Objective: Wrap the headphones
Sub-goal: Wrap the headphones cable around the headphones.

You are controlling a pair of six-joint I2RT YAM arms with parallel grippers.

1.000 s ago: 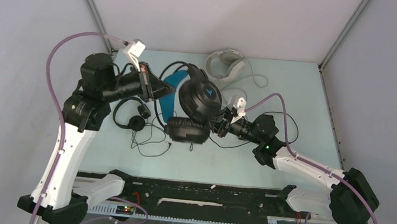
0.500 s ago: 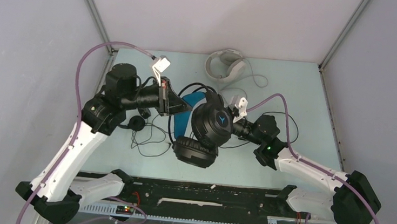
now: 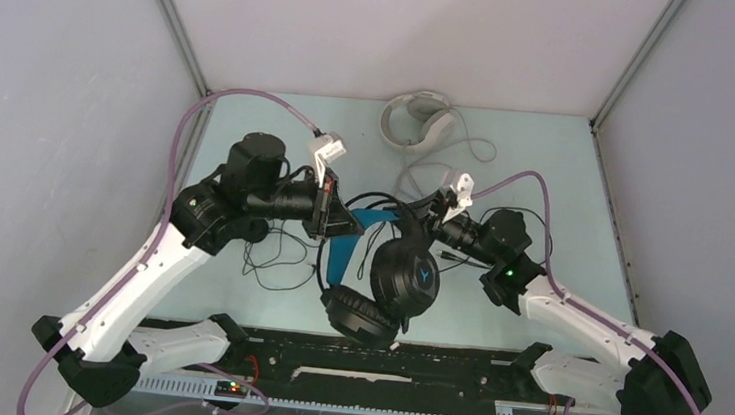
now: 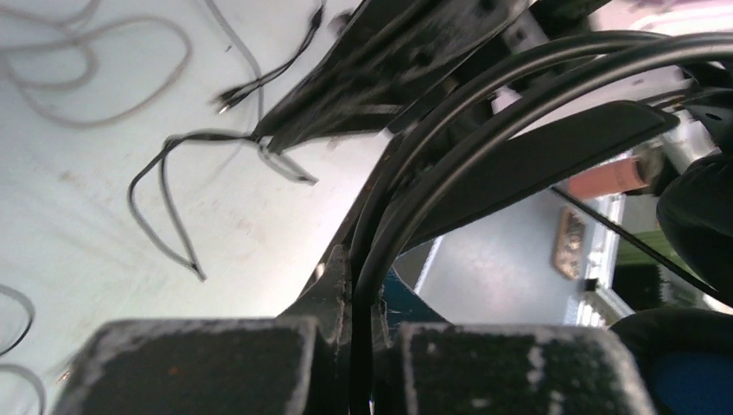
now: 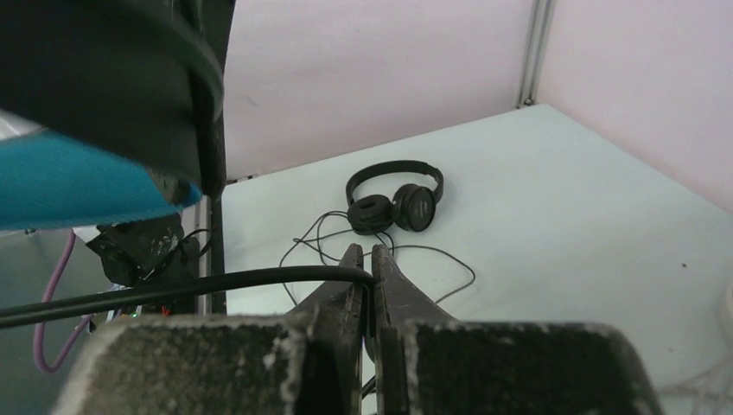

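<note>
The bulky black headphones (image 3: 406,274) with the blue-lined headband (image 3: 348,249) hang between my two grippers, above the table's near middle. My left gripper (image 3: 349,228) is shut on their thin black headband hoops, which run out between its fingers (image 4: 335,285). My right gripper (image 3: 422,221) is shut on their black cord (image 5: 216,284) just right of the headband. The big white-grey pair (image 3: 417,120) lies at the back middle. The small thin black pair (image 5: 394,201) lies on the table beyond my right gripper; in the top view my left arm hides it.
Thin black cord (image 3: 279,260) from the small pair loops on the table under my left arm. The white pair's grey cord (image 3: 448,159) trails toward the right arm. A black rail (image 3: 371,353) runs along the near edge. Walls close in on three sides.
My left arm carried the bulky black headphones right and toward the near edge. My left arm swung right over the small pair. My left gripper stayed shut on the headband, my right on the cord.
</note>
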